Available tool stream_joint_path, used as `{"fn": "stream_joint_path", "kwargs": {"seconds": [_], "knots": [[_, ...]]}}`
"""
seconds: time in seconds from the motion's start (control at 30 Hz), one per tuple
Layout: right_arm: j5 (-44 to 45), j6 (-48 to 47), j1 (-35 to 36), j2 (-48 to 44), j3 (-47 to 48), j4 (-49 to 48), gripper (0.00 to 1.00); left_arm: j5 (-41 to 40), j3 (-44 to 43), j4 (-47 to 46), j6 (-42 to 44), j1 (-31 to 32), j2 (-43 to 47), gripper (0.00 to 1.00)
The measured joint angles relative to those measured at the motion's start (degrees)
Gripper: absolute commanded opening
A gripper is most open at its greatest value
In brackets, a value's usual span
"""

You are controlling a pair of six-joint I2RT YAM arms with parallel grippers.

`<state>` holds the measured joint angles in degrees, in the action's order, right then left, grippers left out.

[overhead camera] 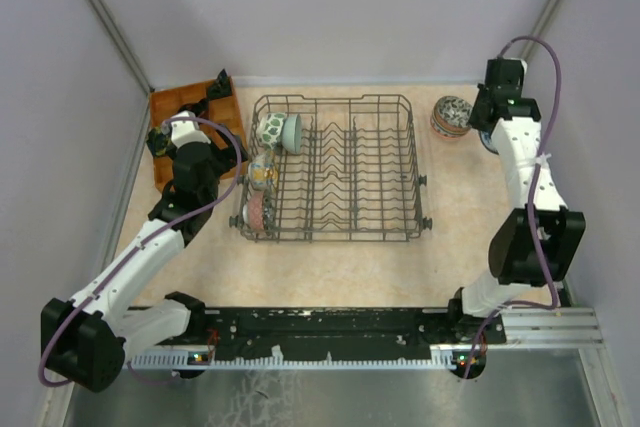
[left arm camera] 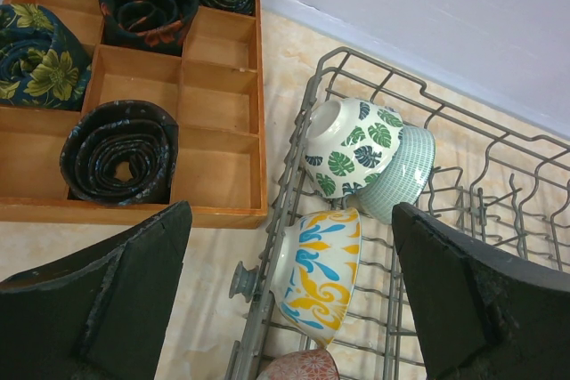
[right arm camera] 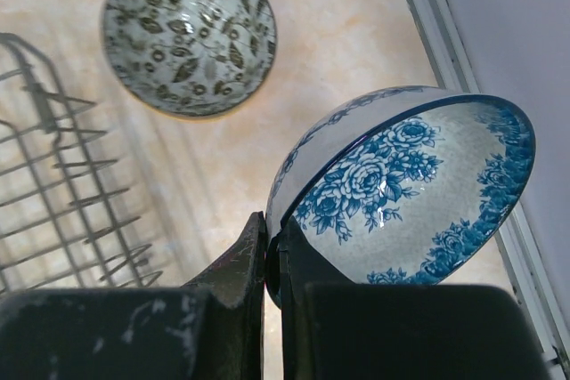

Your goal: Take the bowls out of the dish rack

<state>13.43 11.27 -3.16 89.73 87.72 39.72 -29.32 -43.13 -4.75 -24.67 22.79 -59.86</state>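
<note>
The blue rose-patterned white ceramic bowl (right arm camera: 419, 193) is out of the rack and in my right gripper (right arm camera: 272, 246). The two fingers are pinched tight on its rim, and the bowl is held on edge just to the right of them with its painted inside turned to the wrist camera. I cannot tell whether its lower edge touches the beige table (right arm camera: 338, 60). Beyond the fingertips a grey-green leaf-patterned round bowl (right arm camera: 189, 35) sits upright on top of a stack of bowls, apart from the held one. The dark grey wire dish rack (right arm camera: 62, 184) lies to the left of that hand. At my left gripper (left arm camera: 289, 211) the fingers stand wide apart, holding nothing, above the rack's left end. Four bowls remain there on their sides. A white bowl with green leaves (left arm camera: 356, 144) sits furthest ahead, nested against a pale green ribbed bowl (left arm camera: 405, 180). A white bowl with blue and yellow scrolls (left arm camera: 321, 269) sits between the fingers. A red-and-white patterned bowl (left arm camera: 303, 367) shows only its edge, nearest the wrist. Left of that hand, beside the rack, lies an orange-brown wooden compartment tray (left arm camera: 223, 42) holding dark rolled cloths (left arm camera: 120, 153).
</note>
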Motion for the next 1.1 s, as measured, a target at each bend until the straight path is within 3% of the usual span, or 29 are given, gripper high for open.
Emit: {"fn": "stream_joint_path", "kwargs": {"seconds": [0.4, 1.1], "knots": [[-1.1, -0.2, -4.5, 17.0, 0.0, 1.9, 0.00, 0.4, 0.0, -0.4, 0.0, 0.0, -0.6, 0.99], [-1.7, -1.8, -8.9, 26.3, 5.6, 3.1, 0.00, 1.2, -1.7, -0.8, 0.0, 0.0, -2.7, 0.99]]}}
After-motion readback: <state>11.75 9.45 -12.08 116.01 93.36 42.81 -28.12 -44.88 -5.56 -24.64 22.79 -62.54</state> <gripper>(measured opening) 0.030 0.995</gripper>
